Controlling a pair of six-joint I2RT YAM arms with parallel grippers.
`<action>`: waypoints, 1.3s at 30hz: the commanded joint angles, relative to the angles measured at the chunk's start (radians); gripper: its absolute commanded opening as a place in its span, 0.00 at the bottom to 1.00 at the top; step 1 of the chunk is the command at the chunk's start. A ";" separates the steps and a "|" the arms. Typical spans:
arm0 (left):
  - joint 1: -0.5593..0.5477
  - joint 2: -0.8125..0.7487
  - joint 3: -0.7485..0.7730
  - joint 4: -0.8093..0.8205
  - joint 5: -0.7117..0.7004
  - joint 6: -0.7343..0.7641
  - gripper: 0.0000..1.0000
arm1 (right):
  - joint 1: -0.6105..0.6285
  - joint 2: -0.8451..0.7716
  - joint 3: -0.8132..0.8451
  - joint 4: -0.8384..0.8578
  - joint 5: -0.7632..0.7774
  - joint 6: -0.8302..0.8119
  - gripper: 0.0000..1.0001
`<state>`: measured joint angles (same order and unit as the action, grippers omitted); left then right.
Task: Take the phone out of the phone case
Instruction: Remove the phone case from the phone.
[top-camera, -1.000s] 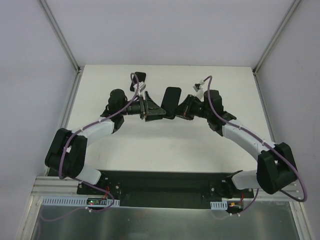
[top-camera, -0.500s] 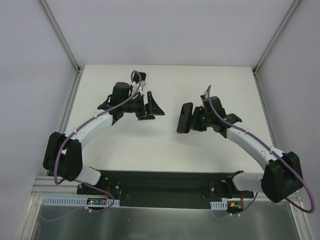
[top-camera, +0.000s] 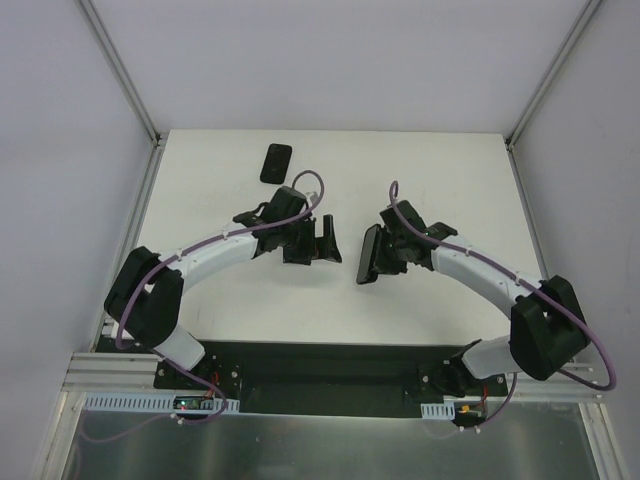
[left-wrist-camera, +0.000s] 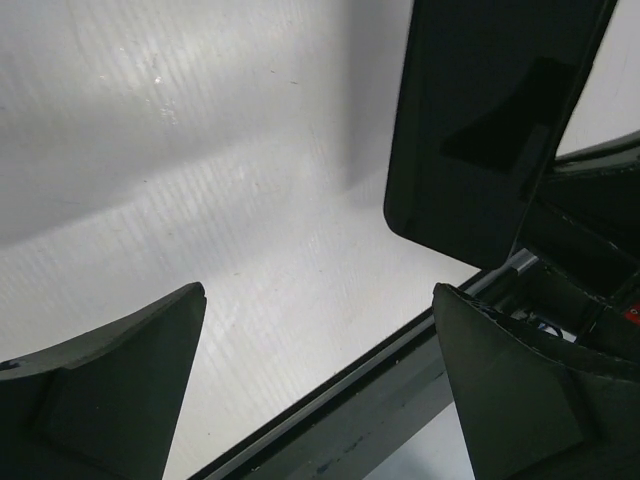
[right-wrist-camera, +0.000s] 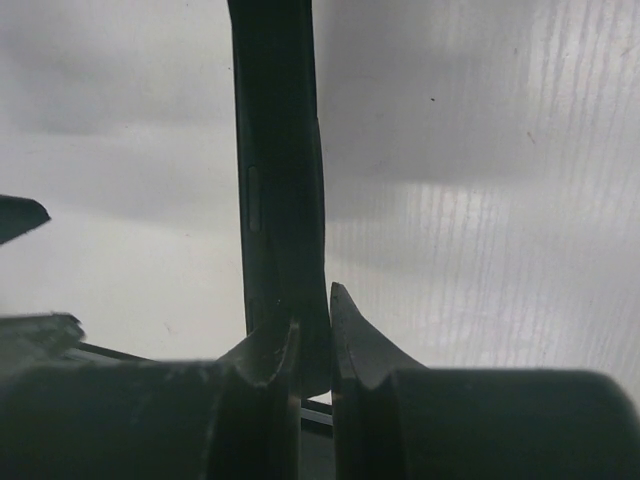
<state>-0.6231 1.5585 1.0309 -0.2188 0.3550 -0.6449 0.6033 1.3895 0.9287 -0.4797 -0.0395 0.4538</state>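
table (top-camera: 430, 300) — white, ribbed | walls (top-camera: 350, 60) pale grey | right tool (right-wrist-camera: 312, 340) grips black slab (right-wrist-camera: 280, 150)

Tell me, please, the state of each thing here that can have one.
left fingers: open wide, holding nothing.
right fingers: shut on the black slab.
black slab: gripped, turned on its edge; phone or case, I cannot tell.
small black item: lying flat on the table, far side, nothing touching it.
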 joint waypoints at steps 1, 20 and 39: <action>-0.038 0.020 0.049 -0.016 -0.036 0.016 0.95 | 0.027 0.067 0.119 -0.049 0.033 0.031 0.01; -0.047 0.175 0.167 -0.016 0.137 -0.051 0.85 | 0.112 0.115 0.119 0.012 0.012 -0.090 0.01; -0.063 0.262 0.230 -0.045 0.052 -0.091 0.80 | 0.142 0.129 0.130 0.027 0.003 -0.096 0.01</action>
<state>-0.6689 1.8076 1.2270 -0.2424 0.4591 -0.7200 0.7300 1.5436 1.0317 -0.4900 -0.0166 0.3691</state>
